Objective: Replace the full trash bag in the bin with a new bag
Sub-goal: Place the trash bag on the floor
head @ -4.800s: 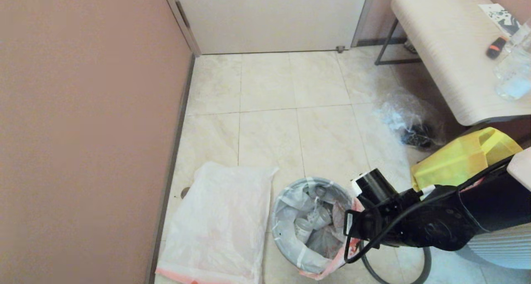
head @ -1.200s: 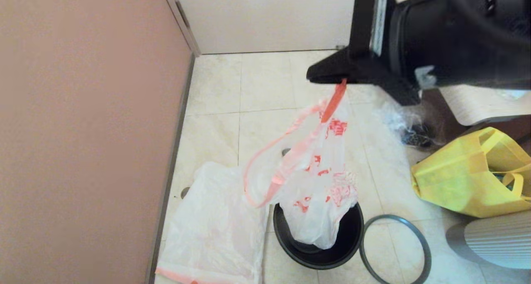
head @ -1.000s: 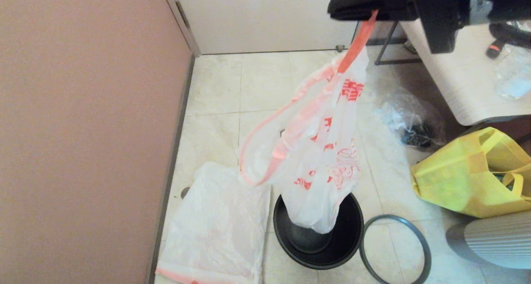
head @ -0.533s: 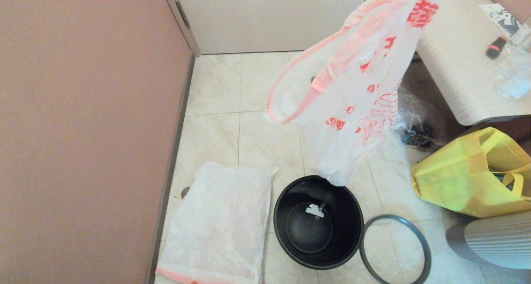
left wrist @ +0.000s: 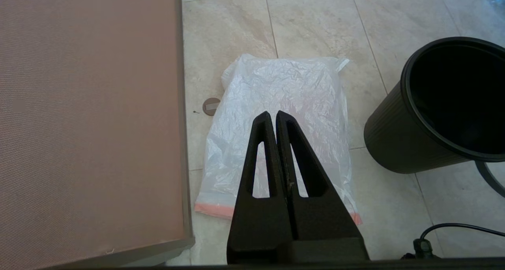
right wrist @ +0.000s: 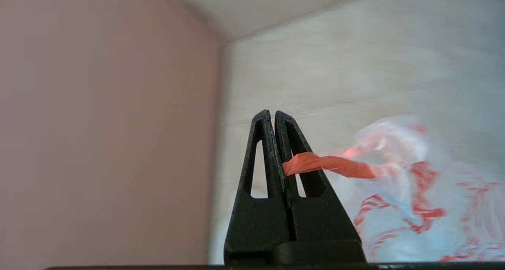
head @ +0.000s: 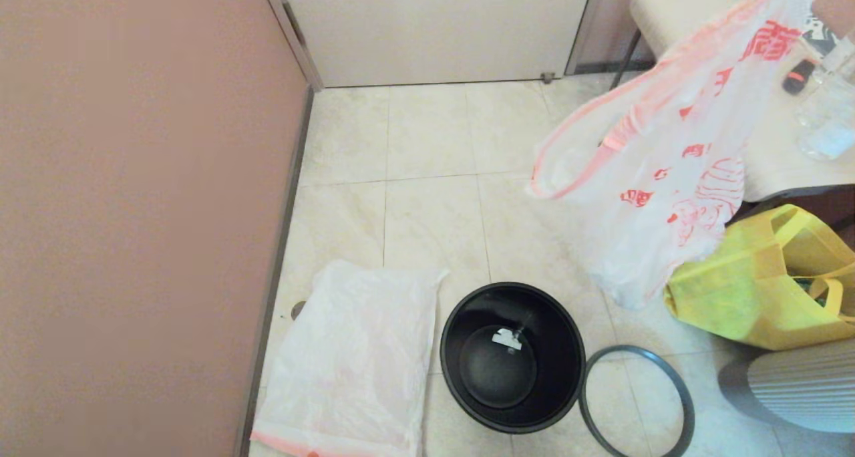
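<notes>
The full trash bag (head: 674, 183), white with orange-red print, hangs in the air at the right, clear of the bin and above the yellow tote. Its orange handle (right wrist: 327, 163) is pinched in my right gripper (right wrist: 273, 114), which is shut on it; in the head view that gripper is out of view above the top right corner. The black bin (head: 513, 357) stands without a liner, a small white scrap on its bottom. Its grey ring (head: 636, 403) lies on the floor to its right. The new bag (head: 351, 363) lies flat left of the bin. My left gripper (left wrist: 272, 114) hovers shut above the new bag (left wrist: 284, 104), holding nothing.
A pink wall (head: 133, 210) runs along the left, close to the new bag. A yellow tote (head: 755, 283) and a grey ribbed object (head: 795, 390) stand at the right. A pale bench (head: 708, 36) with small items fills the upper right. Bare tiles lie beyond the bin.
The right gripper has lifted the full trash bag out of the bin and swung it up and to the right, past the frame's top. The bin now stands bare.
</notes>
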